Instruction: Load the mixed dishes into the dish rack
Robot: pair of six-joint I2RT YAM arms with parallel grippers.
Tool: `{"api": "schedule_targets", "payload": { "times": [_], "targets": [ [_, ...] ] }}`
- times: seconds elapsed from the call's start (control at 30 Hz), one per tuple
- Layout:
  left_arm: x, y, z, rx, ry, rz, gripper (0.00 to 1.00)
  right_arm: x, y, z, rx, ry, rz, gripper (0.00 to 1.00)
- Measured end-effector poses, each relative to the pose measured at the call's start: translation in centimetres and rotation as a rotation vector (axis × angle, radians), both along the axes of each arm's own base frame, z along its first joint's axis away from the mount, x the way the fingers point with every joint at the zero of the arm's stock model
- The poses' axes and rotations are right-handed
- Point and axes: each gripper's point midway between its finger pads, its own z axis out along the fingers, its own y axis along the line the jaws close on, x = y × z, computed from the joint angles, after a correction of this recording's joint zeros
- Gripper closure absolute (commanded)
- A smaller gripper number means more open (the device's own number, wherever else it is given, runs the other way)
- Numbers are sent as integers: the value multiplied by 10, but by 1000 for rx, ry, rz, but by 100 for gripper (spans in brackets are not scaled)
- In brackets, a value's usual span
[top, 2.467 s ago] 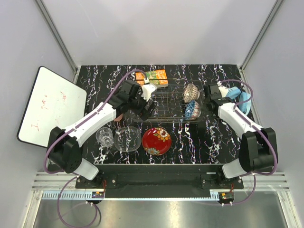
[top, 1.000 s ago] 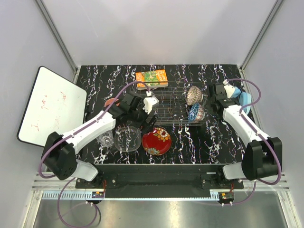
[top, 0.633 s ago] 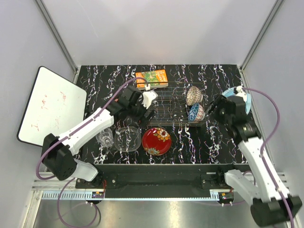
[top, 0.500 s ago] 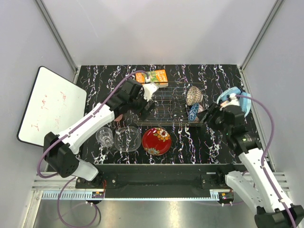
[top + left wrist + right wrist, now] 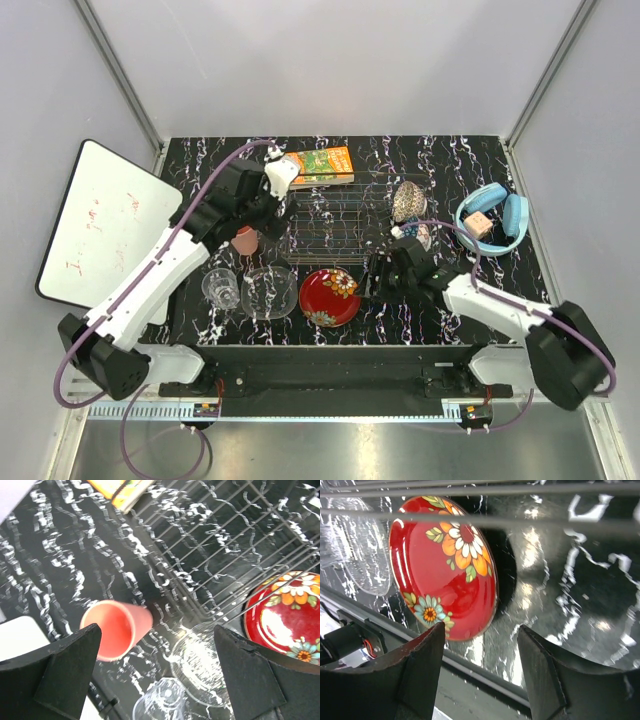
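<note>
1. Hanging wide open, the left gripper [image 5: 158, 652] is above the salmon-pink cup [image 5: 116, 629], left of the dish rack [image 5: 332, 214].
2. The right gripper [image 5: 480, 647], open too, faces the red floral plate [image 5: 442, 567] at lower middle.

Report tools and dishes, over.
Left tool open over pink cup. Right tool open, facing red plate. Brown bowl, blue bowl in rack. Glass bowl beside plate.

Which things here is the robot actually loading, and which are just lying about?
Job: salmon-pink cup, clear drinking glass, clear glass bowl, red floral plate, blue patterned bowl, brownish patterned bowl, dish rack.
Lying about: orange-green carton, blue headphones, whiteboard.
</note>
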Motion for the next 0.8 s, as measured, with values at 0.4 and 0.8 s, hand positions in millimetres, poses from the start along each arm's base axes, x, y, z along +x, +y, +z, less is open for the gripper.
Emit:
{"api": "schedule_targets", "payload": {
  "times": [0.4, 0.8],
  "targets": [
    [-10, 13, -4, 23, 9, 19, 1, 11, 34, -31, 4, -2, 41, 37],
    [-11, 19, -14, 52, 17, 17, 1, 12, 37, -38, -63, -16, -29, 63]
  ]
}}
